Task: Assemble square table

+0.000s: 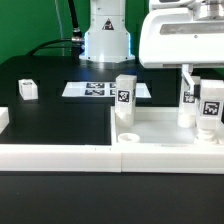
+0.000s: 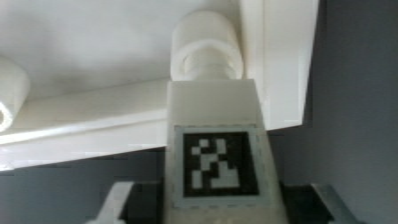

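The square table top [image 1: 165, 128] lies flat at the exterior view's right, white with a raised rim. One white tagged leg [image 1: 124, 96] stands on its far left corner and another [image 1: 188, 100] at the far right. My gripper [image 1: 206, 84] is shut on a third tagged leg [image 1: 211, 108], held upright over the top's right side. In the wrist view the gripper [image 2: 217, 206] clamps this leg [image 2: 217, 140] on both sides, and the leg's far end meets the top's corner [image 2: 107, 95]. A loose leg block [image 1: 27, 89] lies far left.
The marker board [image 1: 100, 90] lies flat behind the table top. Long white border rails [image 1: 60, 155] run along the front and left edge. The robot base [image 1: 106, 40] stands at the back. A round socket [image 1: 130, 138] shows in the top's near left corner.
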Robot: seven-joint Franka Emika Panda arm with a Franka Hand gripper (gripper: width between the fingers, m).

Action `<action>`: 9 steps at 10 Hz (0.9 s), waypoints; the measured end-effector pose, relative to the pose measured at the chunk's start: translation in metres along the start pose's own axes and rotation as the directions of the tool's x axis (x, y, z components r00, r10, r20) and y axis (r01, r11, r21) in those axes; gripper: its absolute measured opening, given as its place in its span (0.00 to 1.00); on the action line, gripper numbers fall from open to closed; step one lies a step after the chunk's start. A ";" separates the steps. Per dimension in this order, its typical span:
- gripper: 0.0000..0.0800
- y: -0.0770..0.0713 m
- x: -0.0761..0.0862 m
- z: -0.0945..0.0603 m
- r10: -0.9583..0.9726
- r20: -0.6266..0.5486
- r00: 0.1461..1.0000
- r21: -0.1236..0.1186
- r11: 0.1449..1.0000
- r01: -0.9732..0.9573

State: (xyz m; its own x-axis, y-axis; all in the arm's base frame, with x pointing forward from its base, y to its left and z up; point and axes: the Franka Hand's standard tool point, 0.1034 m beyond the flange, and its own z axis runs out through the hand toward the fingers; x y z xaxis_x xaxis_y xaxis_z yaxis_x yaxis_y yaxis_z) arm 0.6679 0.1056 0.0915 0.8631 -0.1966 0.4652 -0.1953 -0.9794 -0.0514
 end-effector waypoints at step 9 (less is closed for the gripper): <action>0.36 0.000 -0.011 0.009 0.015 -0.041 0.999 -0.012 1.000 -0.016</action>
State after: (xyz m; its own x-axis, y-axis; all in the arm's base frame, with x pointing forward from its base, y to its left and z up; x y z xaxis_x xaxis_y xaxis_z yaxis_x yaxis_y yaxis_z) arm 0.6622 0.1071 0.0787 0.8400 -0.2092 0.5006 -0.2142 -0.9756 -0.0483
